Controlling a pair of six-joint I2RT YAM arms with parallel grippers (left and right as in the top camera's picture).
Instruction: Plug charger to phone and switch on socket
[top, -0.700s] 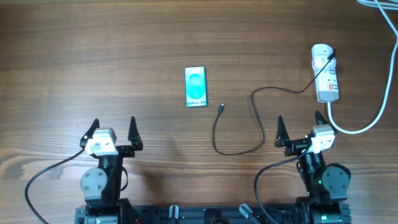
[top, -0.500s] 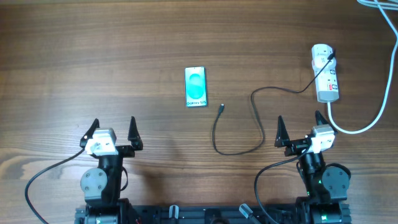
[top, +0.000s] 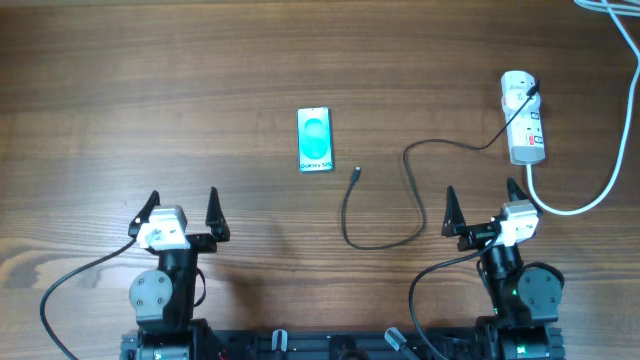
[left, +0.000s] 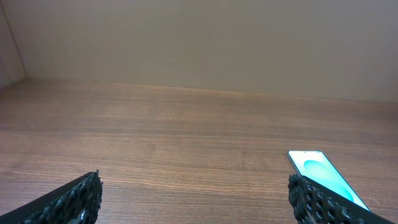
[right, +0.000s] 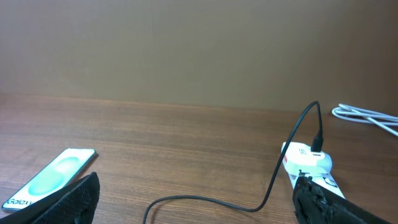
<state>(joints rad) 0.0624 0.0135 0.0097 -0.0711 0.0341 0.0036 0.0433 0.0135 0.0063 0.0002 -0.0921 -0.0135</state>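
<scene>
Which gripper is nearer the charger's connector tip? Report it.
Right. The right gripper sits right of the connector tip, nearer; the left gripper is farther, to its left.

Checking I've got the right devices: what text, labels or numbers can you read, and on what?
"Galaxy": white lettering on the phone, at one short edge; what follows it is blurred.
Red and dark marks on the socket: too small to read.
No other text is visible.

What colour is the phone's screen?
A bright cyan-teal, with a pale rim. The phone shows best in the overhead view.
</scene>
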